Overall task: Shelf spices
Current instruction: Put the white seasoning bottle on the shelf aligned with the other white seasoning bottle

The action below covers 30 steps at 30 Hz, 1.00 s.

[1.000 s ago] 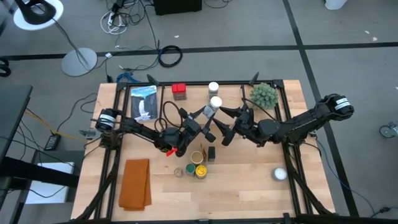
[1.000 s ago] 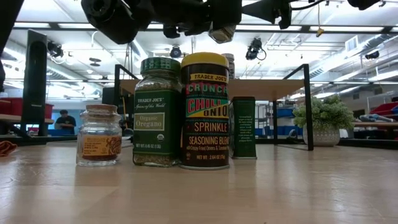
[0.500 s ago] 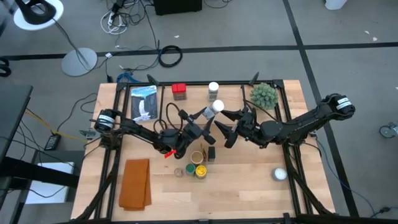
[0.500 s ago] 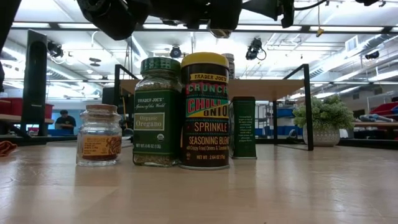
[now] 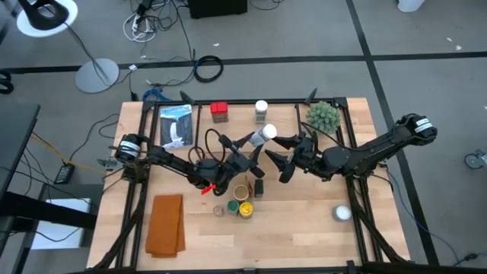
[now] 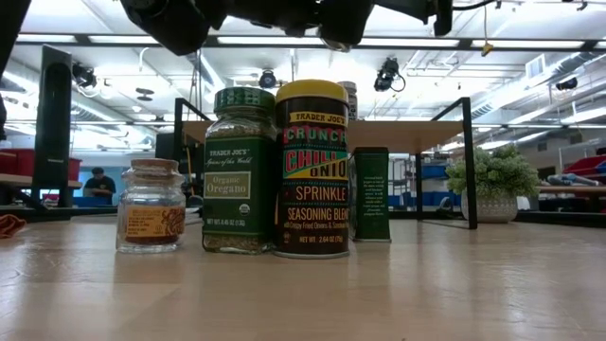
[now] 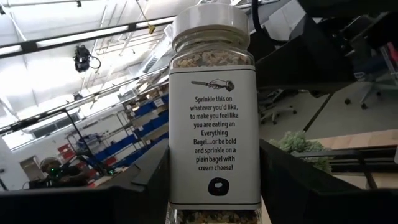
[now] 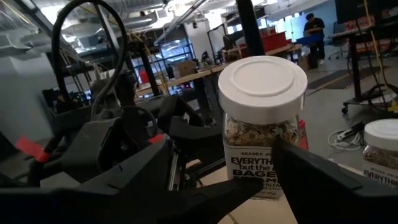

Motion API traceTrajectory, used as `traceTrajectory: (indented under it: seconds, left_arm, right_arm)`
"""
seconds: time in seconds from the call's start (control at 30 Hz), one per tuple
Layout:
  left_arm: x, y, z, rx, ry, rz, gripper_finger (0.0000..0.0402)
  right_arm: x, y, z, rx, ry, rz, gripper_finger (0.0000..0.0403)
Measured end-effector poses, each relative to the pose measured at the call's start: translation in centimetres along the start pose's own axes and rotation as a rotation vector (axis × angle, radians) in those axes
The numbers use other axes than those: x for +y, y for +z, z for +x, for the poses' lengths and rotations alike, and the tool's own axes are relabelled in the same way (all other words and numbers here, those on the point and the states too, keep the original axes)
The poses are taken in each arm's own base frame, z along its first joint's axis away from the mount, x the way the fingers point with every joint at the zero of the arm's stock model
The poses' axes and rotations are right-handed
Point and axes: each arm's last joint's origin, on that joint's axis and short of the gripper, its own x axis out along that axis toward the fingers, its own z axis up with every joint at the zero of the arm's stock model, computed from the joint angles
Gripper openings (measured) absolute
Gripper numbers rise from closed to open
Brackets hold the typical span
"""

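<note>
Overhead view puts the left gripper [image 5: 249, 151] at table centre, clamped on a white-lidded bagel-seasoning jar [image 5: 264, 135] tilted toward the right gripper [image 5: 283, 156], whose fingers stand spread just beside it, and the shelf [image 5: 304, 106] at the far edge bears a red tin [image 5: 219, 111]; low view shows three jars [image 6: 312, 170] and a dark box [image 6: 370, 193] standing on the table; left wrist view reads the jar's back label [image 7: 213, 134] between its fingers; right wrist view shows the lid [image 8: 262, 83] facing it.
</note>
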Motion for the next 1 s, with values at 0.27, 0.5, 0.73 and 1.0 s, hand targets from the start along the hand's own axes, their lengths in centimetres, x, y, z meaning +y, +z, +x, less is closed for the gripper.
traceTrajectory:
  seconds: [0.27, 0.5, 0.73, 1.0]
  left_arm:
    - [-0.2, 0.4, 0.3, 0.014, -0.001, -0.020, 0.0194]
    - [-0.5, 0.9, 0.7, 0.042, -0.010, -0.040, 0.0194]
    - [-0.6, 1.2, 0.9, 0.041, -0.020, -0.075, 0.0194]
    - [-0.7, 1.6, 1.0, 0.034, -0.027, -0.080, 0.0194]
  right_arm:
    - [0.0, 0.0, 0.0, 0.001, -0.014, 0.017, 0.0286]
    - [-0.1, -0.3, 0.0, 0.025, -0.024, -0.001, 0.0286]
    - [-0.1, -0.2, 0.1, 0.017, -0.023, 0.006, 0.0286]
    - [-0.7, -0.1, 0.4, -0.004, -0.103, 0.003, 0.0286]
